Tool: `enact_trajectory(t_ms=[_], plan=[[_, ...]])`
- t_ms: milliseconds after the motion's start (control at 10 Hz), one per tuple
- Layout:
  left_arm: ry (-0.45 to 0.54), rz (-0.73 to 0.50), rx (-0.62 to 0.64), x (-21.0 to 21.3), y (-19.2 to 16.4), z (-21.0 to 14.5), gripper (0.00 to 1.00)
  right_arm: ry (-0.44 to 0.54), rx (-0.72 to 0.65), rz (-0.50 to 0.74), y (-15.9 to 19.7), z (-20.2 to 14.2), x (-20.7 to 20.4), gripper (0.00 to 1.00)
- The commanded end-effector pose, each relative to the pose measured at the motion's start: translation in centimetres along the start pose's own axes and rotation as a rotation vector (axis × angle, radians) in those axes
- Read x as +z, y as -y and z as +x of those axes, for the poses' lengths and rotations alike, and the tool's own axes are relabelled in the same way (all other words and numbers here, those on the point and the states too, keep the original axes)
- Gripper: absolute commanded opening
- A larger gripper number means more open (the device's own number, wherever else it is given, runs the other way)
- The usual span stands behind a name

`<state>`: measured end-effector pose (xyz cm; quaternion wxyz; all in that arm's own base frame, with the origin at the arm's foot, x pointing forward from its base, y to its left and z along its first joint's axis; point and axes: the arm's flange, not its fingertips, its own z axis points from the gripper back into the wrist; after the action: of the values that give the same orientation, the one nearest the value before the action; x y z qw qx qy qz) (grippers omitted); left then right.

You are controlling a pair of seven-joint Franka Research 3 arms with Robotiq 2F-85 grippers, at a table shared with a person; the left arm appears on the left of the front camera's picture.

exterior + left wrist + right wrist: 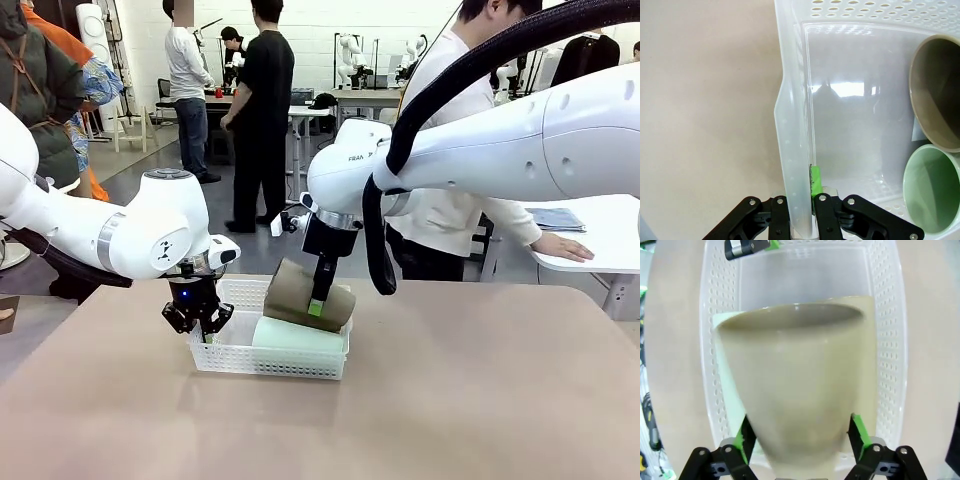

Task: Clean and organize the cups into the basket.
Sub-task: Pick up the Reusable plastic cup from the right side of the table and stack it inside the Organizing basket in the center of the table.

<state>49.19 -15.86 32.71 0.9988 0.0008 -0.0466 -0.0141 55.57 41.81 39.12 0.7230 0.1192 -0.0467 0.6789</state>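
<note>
right wrist view: my right gripper (800, 442) straddles the tan cup (795, 385), pads parted, cup lying atop the mint cup (298, 335) in the basket (225, 355); left gripper (807, 220) pinches its wall. i'd retreat straight upward.

Tan surface (450, 400) in foreground. Dark grey floor (140, 170) behind. White back wall (320, 30). White desk (600, 240) at right. People standing farther back near tables.

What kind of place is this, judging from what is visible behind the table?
Most likely a robotics lab or workshop. Behind the tan table stand more work tables and several people, and two white robot arms work over a white basket holding cups.
</note>
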Motion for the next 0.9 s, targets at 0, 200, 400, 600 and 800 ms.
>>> enact_trajectory(t_ms=[0,200,400,600,800], plan=[[-0.002,0.002,-0.002,-0.2,0.0,-0.1,0.0,-0.018,-0.013,-0.01,0.1,0.5,0.6,1.0],[-0.002,0.002,-0.002,-0.2,0.0,-0.1,0.0,0.003,-0.013,-0.015,-0.3,0.2,1.5,1.0],[-0.002,0.002,-0.002,-0.2,0.0,-0.1,0.0,0.068,-0.003,-0.029,-1.0,-0.9,3.6,1.0],[-0.002,0.002,-0.002,-0.2,0.0,-0.1,0.0,0.276,-0.001,-0.023,-2.0,-4.9,9.2,1.0],[-0.002,0.002,-0.002,-0.2,0.0,-0.1,0.0,0.492,0.002,-0.02,-3.2,-11.4,14.1,1.0]])
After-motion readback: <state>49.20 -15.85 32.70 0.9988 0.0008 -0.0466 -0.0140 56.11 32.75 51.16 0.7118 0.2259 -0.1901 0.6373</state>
